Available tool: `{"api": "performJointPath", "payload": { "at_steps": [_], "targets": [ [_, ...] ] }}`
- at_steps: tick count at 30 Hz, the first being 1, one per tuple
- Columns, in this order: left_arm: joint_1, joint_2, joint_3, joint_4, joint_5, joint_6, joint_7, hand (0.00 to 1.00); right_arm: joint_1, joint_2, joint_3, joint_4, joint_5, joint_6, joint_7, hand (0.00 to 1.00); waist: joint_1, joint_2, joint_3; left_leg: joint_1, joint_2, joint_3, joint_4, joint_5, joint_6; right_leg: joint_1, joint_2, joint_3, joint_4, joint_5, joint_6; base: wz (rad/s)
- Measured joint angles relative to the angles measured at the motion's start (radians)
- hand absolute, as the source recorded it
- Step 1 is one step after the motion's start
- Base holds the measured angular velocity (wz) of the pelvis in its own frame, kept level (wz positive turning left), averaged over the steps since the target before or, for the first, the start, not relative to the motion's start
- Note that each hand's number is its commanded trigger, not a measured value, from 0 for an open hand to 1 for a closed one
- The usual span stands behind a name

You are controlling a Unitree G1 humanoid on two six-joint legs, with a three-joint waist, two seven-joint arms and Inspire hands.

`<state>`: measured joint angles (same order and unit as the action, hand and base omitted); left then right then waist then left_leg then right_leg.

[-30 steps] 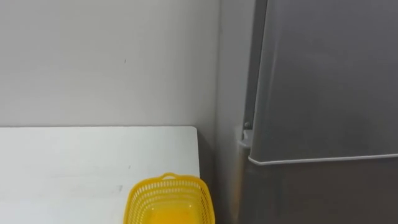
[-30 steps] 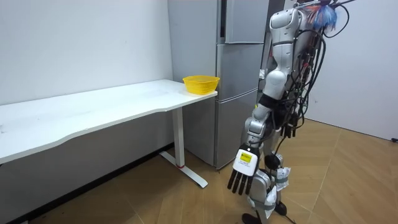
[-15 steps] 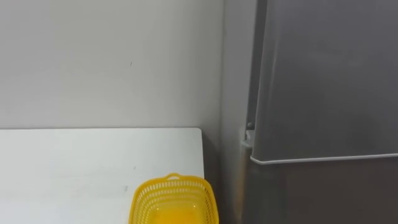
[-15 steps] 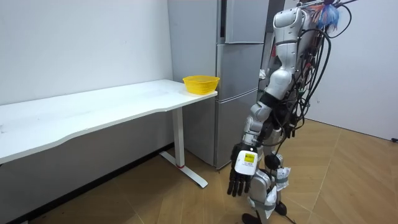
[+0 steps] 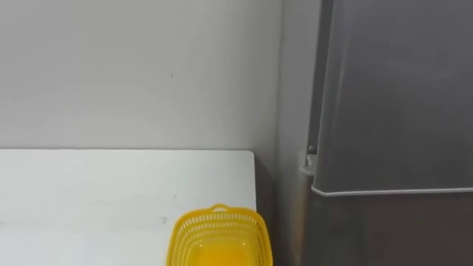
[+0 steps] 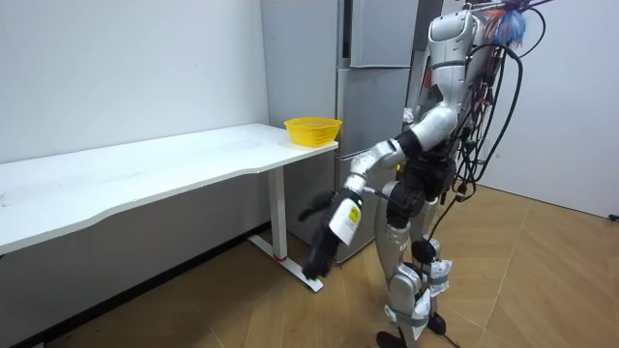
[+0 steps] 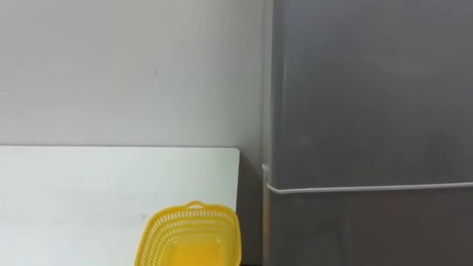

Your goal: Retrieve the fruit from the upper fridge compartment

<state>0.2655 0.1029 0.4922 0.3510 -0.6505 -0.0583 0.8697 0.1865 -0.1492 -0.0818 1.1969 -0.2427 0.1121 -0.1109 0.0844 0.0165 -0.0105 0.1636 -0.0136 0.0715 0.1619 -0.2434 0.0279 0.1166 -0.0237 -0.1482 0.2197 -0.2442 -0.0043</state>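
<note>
Approach step: lift left hand [image 6: 331, 232], fingers straight and empty, from its low forward position to the opening edge of the shut upper fridge door [image 5: 399, 96], then hook and pull squarely; expect the item to retrieve behind that door, unseen. Consult room view for hand position and stance; consult eye views for door seam [image 5: 392, 192] and yellow basket [image 5: 219, 240] at worktop [image 5: 89, 192] corner.

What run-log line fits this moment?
stance: before fridge | upper door: shut | left hand: forward, open, empty | yellow basket: on table corner
</note>
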Motion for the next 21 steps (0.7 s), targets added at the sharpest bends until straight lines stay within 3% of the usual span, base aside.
{"api": "performJointPath", "payload": {
  "at_steps": [2, 6, 9, 14, 18, 21],
  "targets": [
    [0.000, 0.000, 0.002, -0.119, 0.109, -0.022, 0.067, 0.00, 0.002, 0.000, 0.000, 0.001, -0.002, -0.002, -0.007, 0.00, 0.003, 0.001, -0.0023, -0.001, -0.001, -0.008, 0.001, 0.000, 0.000, 0.004, -0.001, -0.007, 0.001, 0.000, 0.000, 0.07],
    [-0.003, 0.002, 0.018, -0.279, 0.221, -0.038, 0.111, 0.00, 0.007, 0.000, -0.011, 0.001, -0.001, -0.013, -0.010, 0.00, 0.002, 0.003, -0.0029, 0.003, -0.004, -0.022, 0.007, 0.000, 0.000, 0.011, -0.002, -0.004, 0.001, 0.000, 0.000, 0.01],
    [-0.010, 0.032, 0.019, -0.428, 0.253, -0.047, 0.126, 0.00, 0.009, 0.000, -0.011, 0.000, -0.006, -0.027, -0.009, 0.00, 0.000, 0.004, -0.0022, 0.003, -0.005, -0.032, 0.008, 0.000, 0.000, 0.012, -0.002, -0.004, 0.000, 0.000, 0.000, 0.03],
    [-0.023, 0.045, 0.007, -0.719, 0.271, -0.058, 0.061, 0.00, 0.023, 0.001, 0.018, 0.010, -0.015, -0.023, 0.027, 0.00, -0.017, 0.002, 0.0064, -0.002, -0.005, -0.042, 0.008, 0.000, 0.000, 0.011, -0.004, -0.011, 0.001, -0.001, 0.001, 0.02],
    [-0.049, 0.050, -0.028, -0.814, 0.271, -0.058, -0.023, 0.00, 0.020, 0.011, 0.019, 0.038, -0.015, -0.023, 0.052, 0.00, -0.052, 0.006, 0.0084, -0.010, -0.007, -0.050, 0.016, 0.000, 0.000, 0.013, -0.005, -0.020, 0.000, 0.000, 0.000, 0.08],
    [-0.095, 0.072, -0.091, -0.854, 0.272, -0.058, -0.122, 0.00, 0.020, 0.010, 0.018, 0.042, -0.024, -0.022, 0.084, 0.00, -0.065, 0.006, 0.0125, -0.017, -0.007, -0.053, 0.023, 0.000, 0.000, 0.009, -0.004, -0.018, -0.001, 0.000, 0.000, 0.01]
  ]
}}
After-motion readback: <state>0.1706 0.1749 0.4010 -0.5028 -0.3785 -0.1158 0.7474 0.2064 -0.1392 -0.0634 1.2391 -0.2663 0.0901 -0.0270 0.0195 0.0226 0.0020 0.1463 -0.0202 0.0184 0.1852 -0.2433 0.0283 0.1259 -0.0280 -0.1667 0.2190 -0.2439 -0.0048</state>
